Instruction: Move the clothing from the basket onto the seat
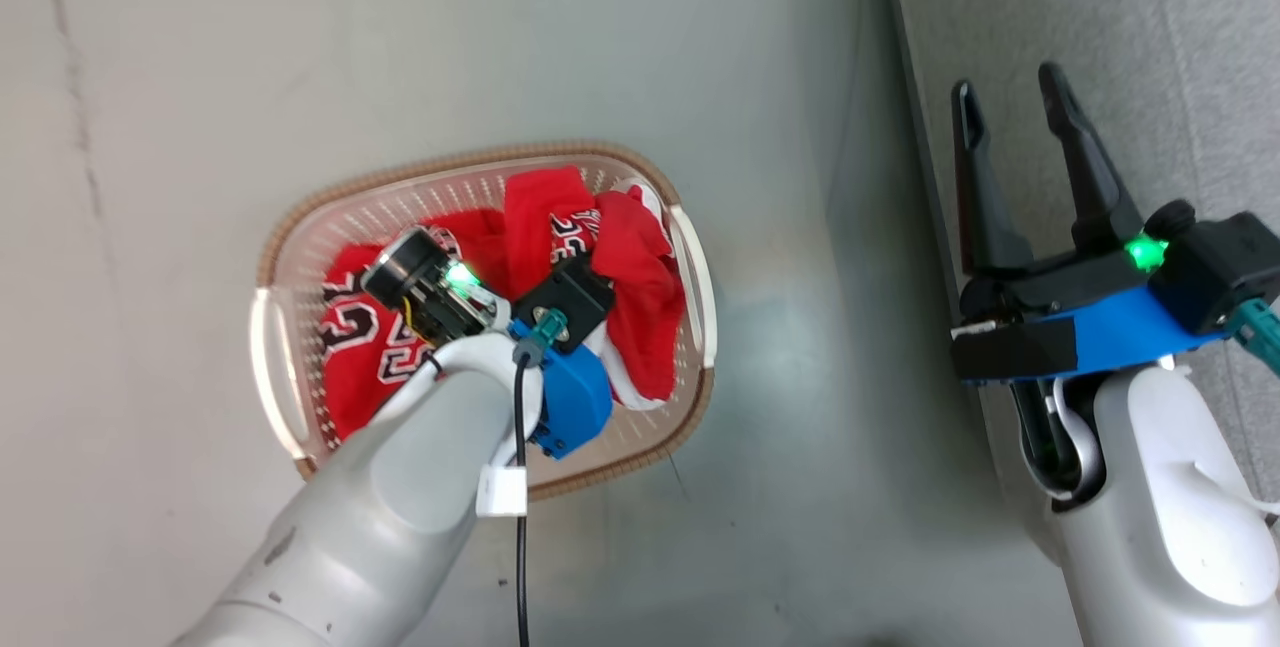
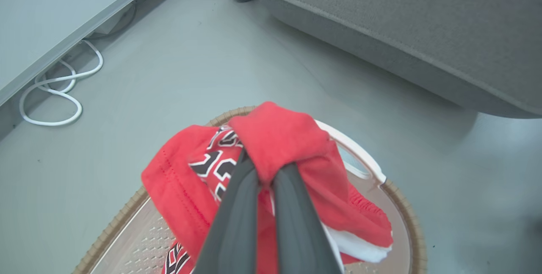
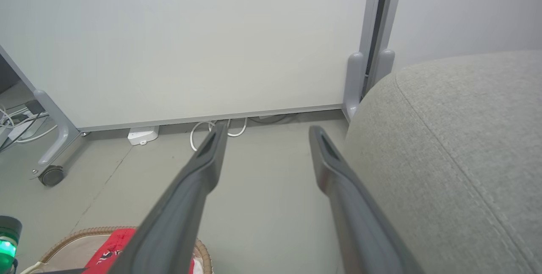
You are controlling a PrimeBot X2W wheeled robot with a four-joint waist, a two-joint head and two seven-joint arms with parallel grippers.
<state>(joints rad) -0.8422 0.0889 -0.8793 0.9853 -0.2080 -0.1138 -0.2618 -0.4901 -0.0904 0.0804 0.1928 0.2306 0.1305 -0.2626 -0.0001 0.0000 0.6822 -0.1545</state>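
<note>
L gripper (image 2: 264,176): jaws clamped on a bunched red jersey (image 2: 281,138), raised just over the basket (image 2: 364,161). I'd lift straight up till the hem clears the rim, then swing R over the seat (image 2: 423,24). R gripper (image 1: 1005,87): jaws apart, idle.

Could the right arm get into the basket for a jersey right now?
Probably not cleanly: the left gripper is over the basket, shut on the clothing. The right gripper hangs open by the seat.
</note>
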